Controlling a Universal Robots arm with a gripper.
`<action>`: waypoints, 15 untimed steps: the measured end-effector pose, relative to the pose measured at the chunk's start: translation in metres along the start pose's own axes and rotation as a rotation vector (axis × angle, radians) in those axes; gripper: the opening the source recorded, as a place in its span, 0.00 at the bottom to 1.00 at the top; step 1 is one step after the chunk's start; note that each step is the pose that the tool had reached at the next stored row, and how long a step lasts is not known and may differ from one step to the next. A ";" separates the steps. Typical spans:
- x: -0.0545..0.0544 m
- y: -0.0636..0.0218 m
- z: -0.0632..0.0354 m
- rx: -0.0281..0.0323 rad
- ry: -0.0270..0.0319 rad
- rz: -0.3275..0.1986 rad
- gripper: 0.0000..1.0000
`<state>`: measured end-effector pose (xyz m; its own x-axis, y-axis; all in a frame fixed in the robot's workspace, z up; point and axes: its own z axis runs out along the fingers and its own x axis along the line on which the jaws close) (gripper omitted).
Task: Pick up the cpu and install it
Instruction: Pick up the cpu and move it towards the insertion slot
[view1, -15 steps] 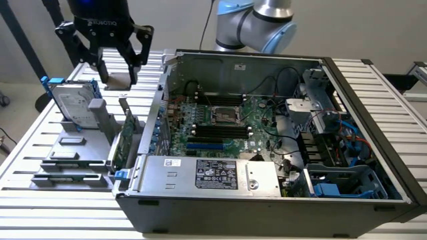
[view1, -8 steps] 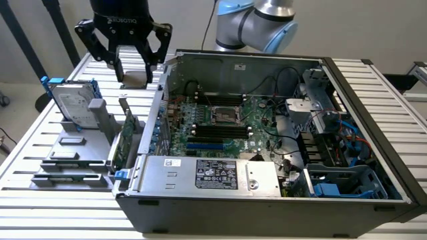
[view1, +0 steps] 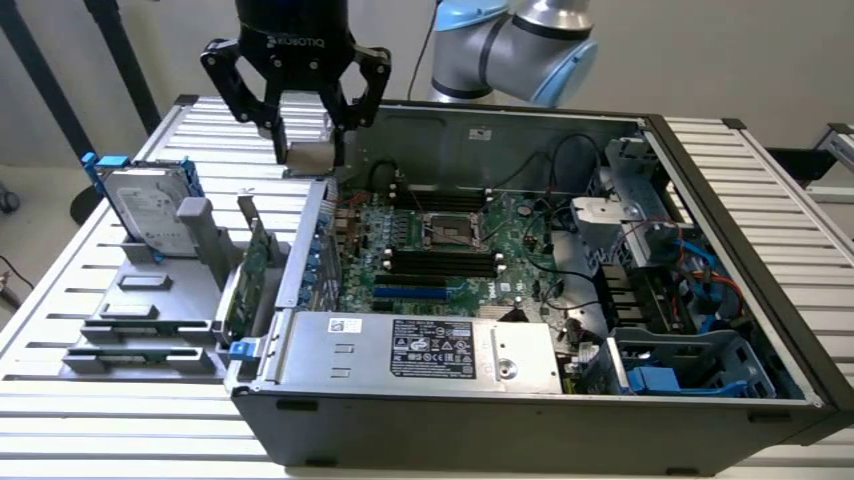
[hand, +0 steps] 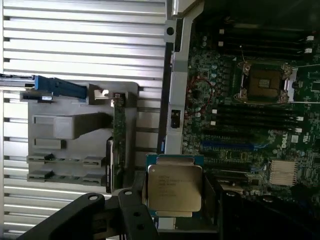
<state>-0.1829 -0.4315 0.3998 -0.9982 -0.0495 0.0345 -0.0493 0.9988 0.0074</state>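
Exterior view shows you the gripper pinching the cpu between its fingers, held in the air over the far corner of the open computer case on the bench. In the wrist view, the cpu sits well apart from the motherboard socket.

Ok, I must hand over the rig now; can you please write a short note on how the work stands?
Pincer: shut on the cpu, held in the air above the edge of the case on the exterior view's left.
Socket: empty.
Done: cpu picked up.
Left: cpu is not yet in the socket.
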 end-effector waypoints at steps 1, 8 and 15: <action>-0.005 0.0002 -0.0002 -0.0005 0.0000 0.000 0.55; -0.037 0.0035 -0.0008 -0.0018 0.0001 0.000 0.55; -0.067 0.0137 0.0019 -0.0019 0.0000 0.000 0.55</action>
<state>-0.1163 -0.4144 0.3957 -0.9982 -0.0496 0.0344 -0.0493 0.9987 0.0093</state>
